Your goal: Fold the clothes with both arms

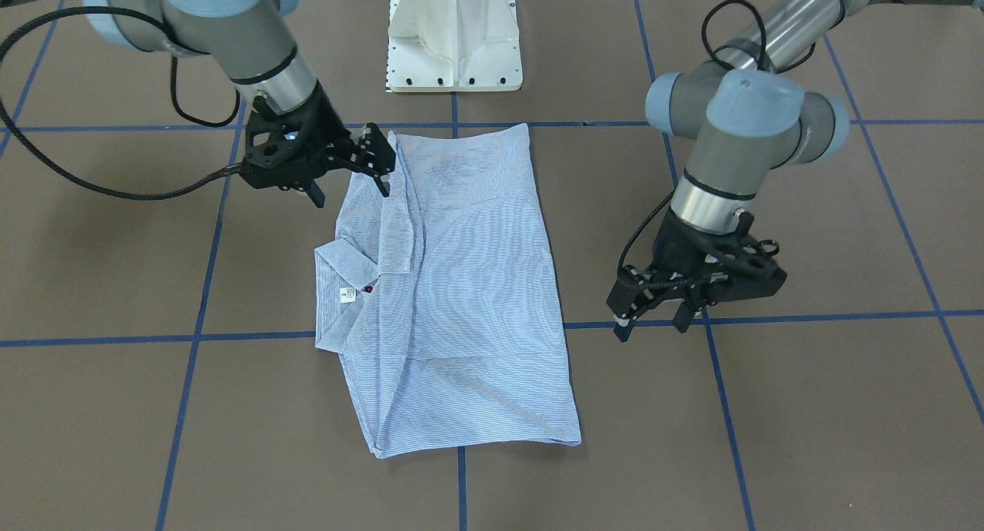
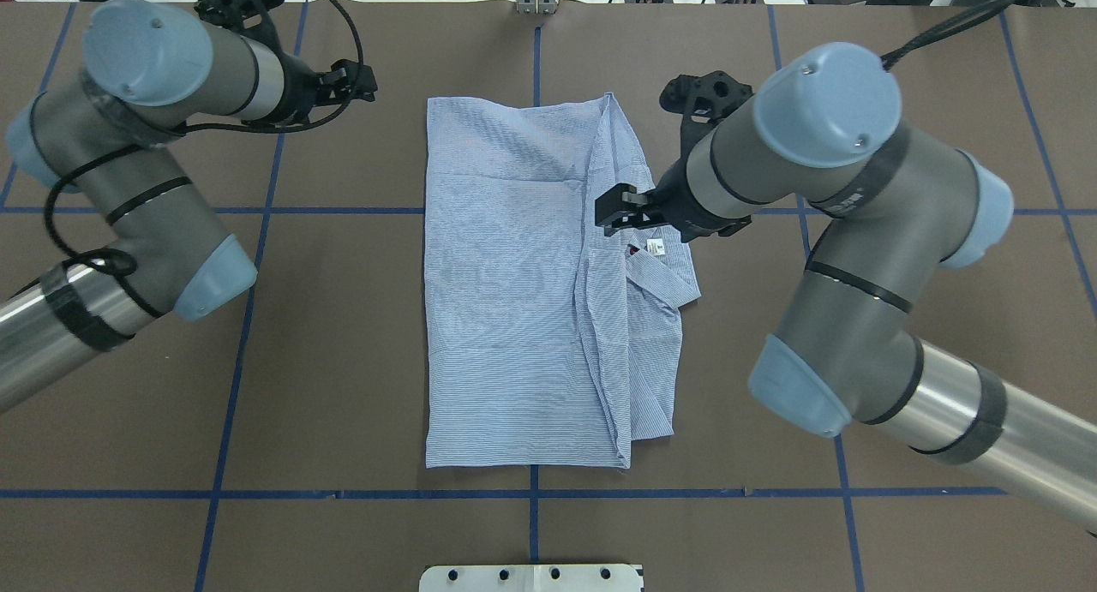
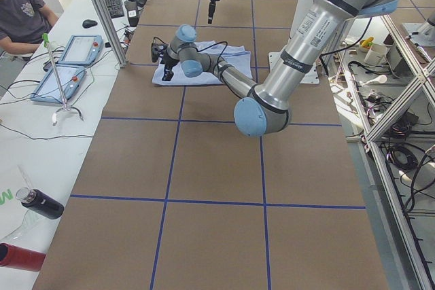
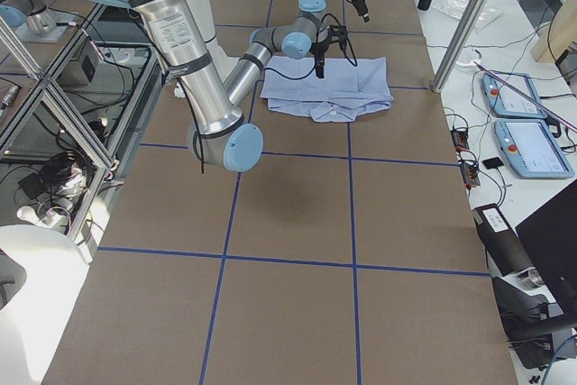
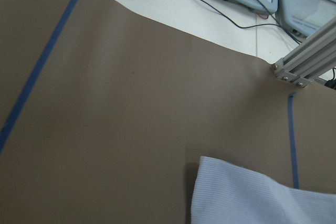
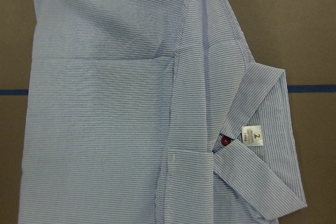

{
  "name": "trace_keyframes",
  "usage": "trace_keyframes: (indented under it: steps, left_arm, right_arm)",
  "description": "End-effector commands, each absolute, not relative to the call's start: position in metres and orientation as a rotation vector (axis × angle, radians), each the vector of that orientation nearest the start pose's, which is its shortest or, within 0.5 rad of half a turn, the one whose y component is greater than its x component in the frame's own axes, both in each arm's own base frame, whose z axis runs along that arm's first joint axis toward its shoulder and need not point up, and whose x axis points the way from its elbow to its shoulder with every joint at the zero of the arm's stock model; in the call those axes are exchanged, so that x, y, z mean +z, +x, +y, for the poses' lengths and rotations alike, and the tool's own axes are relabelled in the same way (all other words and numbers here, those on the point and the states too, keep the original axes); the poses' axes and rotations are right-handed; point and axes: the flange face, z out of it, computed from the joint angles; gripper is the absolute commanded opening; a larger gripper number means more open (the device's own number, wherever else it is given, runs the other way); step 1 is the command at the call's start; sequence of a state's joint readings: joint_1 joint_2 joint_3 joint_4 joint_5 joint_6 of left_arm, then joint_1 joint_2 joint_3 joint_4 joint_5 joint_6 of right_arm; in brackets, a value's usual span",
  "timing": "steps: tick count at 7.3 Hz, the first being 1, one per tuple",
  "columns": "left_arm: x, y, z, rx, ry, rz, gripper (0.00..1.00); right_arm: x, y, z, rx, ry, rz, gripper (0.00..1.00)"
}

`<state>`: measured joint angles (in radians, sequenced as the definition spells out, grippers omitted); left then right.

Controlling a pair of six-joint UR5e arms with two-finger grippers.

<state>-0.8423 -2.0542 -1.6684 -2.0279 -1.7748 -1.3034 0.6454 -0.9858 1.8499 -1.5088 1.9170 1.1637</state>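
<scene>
Shirt (image 1: 461, 285) folded flat on table (image 1: 769, 439); left gripper (image 1: 651, 330) spread empty beside it; right gripper (image 1: 350, 194) spread over edge.

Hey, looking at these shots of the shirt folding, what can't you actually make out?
- Shirt sleeves and cuffs: lost among the folded layers in every view.
- Neck label print beneath the 2: too small, right wrist view.
- Right tool: whether a fingertip touches cloth is unclear in the front view, and too small in the side views.
- Left tool: absent from its own wrist view.
</scene>
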Motion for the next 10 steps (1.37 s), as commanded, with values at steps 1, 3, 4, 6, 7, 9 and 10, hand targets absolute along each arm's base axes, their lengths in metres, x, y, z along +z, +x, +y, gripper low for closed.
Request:
trace_keyframes:
  steps: [1, 3, 4, 6, 7, 9, 10]
  left_arm:
    - [0.296, 0.318, -0.520, -0.369, 0.349, 0.981, 1.00]
    - [0.296, 0.318, -0.519, -0.372, 0.334, 0.989, 1.00]
    - [0.289, 0.317, -0.516, -0.392, 0.329, 1.007, 1.00]
    - [0.291, 0.321, -0.514, -0.393, 0.314, 1.007, 1.00]
    - [0.290, 0.322, -0.514, -0.392, 0.315, 1.010, 1.00]
    - [0.290, 0.324, -0.512, -0.383, 0.302, 1.015, 1.00]
    - [0.291, 0.324, -0.512, -0.380, 0.298, 1.015, 1.00]
  right_arm:
    - [0.188, -0.513, -0.476, -0.034, 0.213, -0.789, 1.00]
    - [0.218, -0.555, -0.477, -0.093, 0.212, -0.678, 1.00]
    - [0.215, -0.583, -0.476, -0.101, 0.236, -0.629, 1.00]
    - [0.220, -0.607, -0.468, -0.119, 0.206, -0.586, 1.00]
    - [0.229, -0.612, -0.462, -0.128, 0.184, -0.551, 1.00]
    - [0.235, -0.613, -0.461, -0.146, 0.170, -0.507, 1.00]
    - [0.238, -0.612, -0.461, -0.174, 0.170, -0.480, 1.00]
